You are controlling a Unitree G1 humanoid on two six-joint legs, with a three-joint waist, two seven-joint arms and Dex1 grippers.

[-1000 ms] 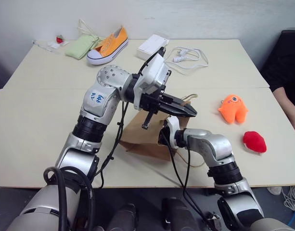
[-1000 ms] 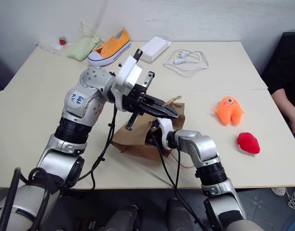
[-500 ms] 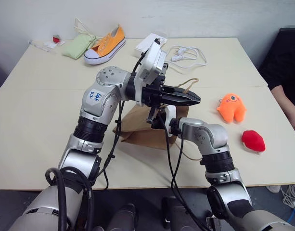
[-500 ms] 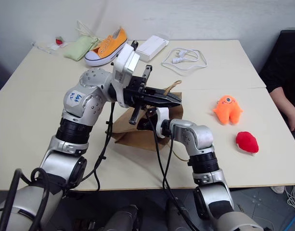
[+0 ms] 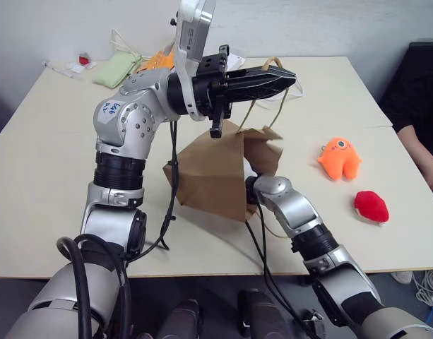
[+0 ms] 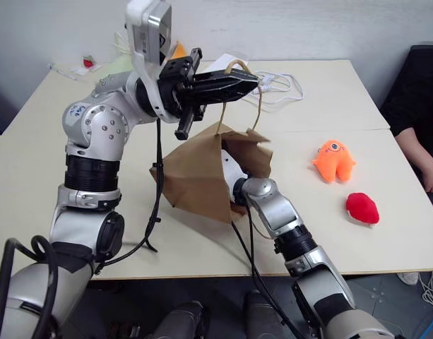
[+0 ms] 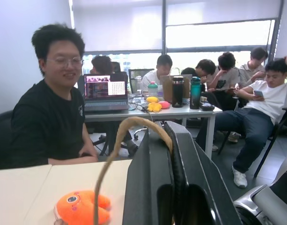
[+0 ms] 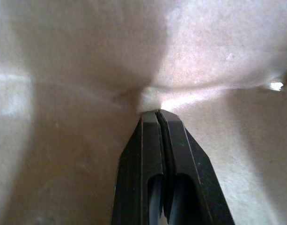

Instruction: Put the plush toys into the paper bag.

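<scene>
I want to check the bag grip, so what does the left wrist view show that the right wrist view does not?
Left wrist view alone: the left gripper shut on the cord handle, the orange plush toy on the table, and seated people. Right wrist view alone: the right gripper shut, its tip pressed into the paper bag from inside. Both: black fingers closed together.

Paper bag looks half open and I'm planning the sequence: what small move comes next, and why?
Probably draw the right claw back out to fetch a plush toy for the paper bag. The left claw holds its handle up, shut, but the walls are creased inward; both plush toys lie outside.
</scene>
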